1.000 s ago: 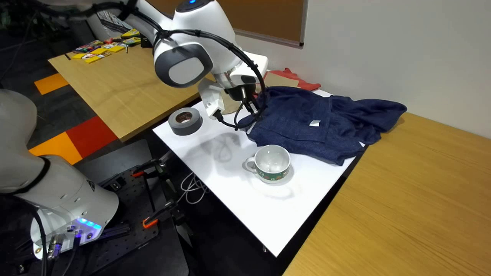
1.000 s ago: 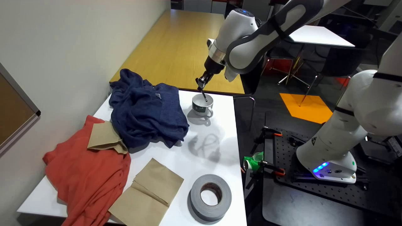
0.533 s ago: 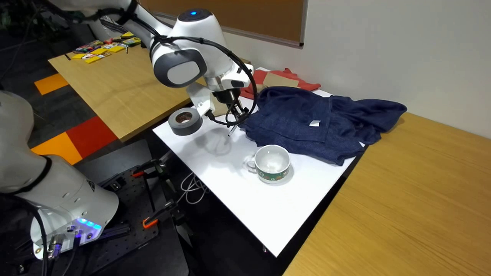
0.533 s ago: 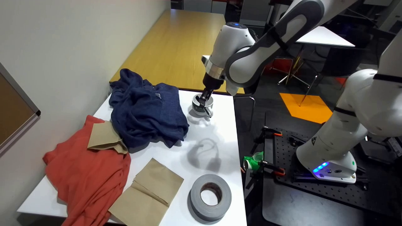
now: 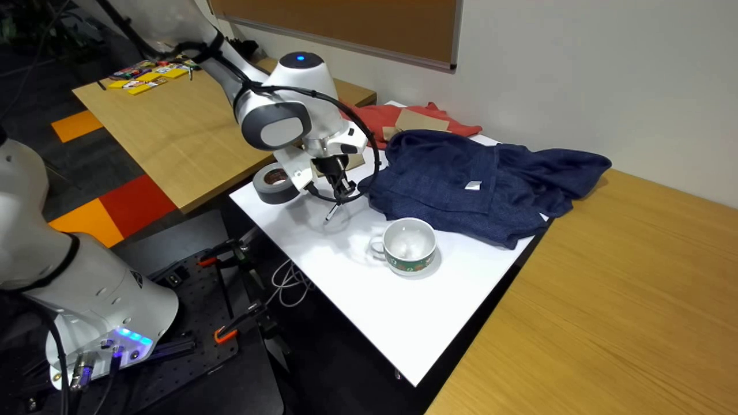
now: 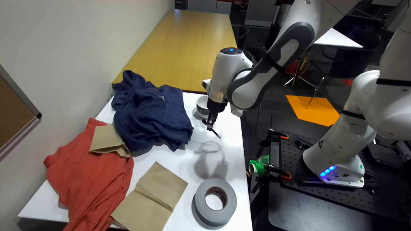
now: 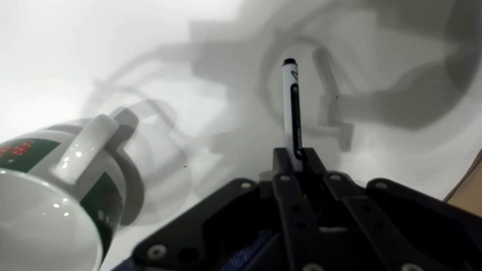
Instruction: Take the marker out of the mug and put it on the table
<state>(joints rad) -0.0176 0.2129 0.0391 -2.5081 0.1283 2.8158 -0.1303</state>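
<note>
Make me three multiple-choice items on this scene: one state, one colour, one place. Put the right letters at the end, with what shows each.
1. How does the mug stand?
A. Upright
B. On its side
C. Upside down

2. What colour is the cloth nearest the mug?
A. Yellow
B. Green
C. Dark blue

3. Where is the marker?
A. In the mug
B. In the claw
C. On the cloth

1 A: its mouth faces up in both exterior views.
2 C: both exterior views show dark blue.
3 B: the wrist view shows the jaws shut on it.
</note>
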